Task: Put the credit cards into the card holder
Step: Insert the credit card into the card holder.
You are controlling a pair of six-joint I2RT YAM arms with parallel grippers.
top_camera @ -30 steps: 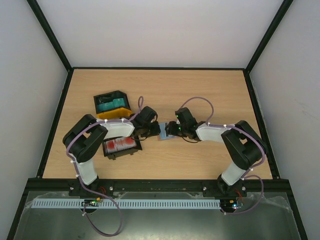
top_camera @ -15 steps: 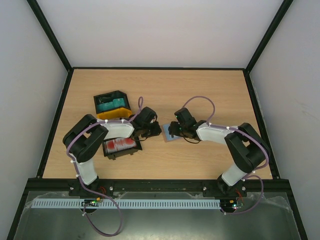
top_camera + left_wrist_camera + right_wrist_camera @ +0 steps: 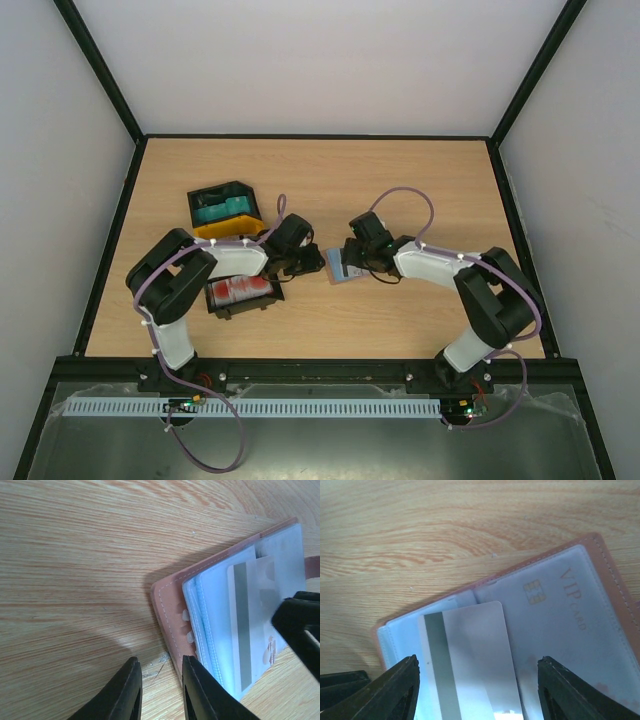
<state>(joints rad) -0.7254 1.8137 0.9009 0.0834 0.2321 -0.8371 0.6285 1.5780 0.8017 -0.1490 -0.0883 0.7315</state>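
Right tool (image 3: 479, 660) hangs low over the wooden surface (image 3: 420, 530) with its fingers spread wide and gripping nothing, and a pale card (image 3: 470, 635) with a grey stripe lies between them, clear of both. That card rests on the clear sleeves of the open card holder (image 3: 560, 615), which lies flat just ahead of the tool. Whether the card's far end is tucked into a sleeve or merely rests on top cannot be told from the wrist view. Opposite, the left tool (image 3: 160, 662) stands narrow, bare wood showing between its fingers, one finger right at the holder's brown stitched edge and nothing clamped. Red-and-white packets lie in a black tray (image 3: 215, 300) well behind the left tool, beside its arm. The step in hand appears to be seating this card. Doing it well likely means keeping the left tool planted at the edge so the holder cannot skid. The right tool would then push on the card's near short edge, square to the sleeve mouth and low to the surface. A skewed or steep push could snag the soft pages or slide the whole holder away.
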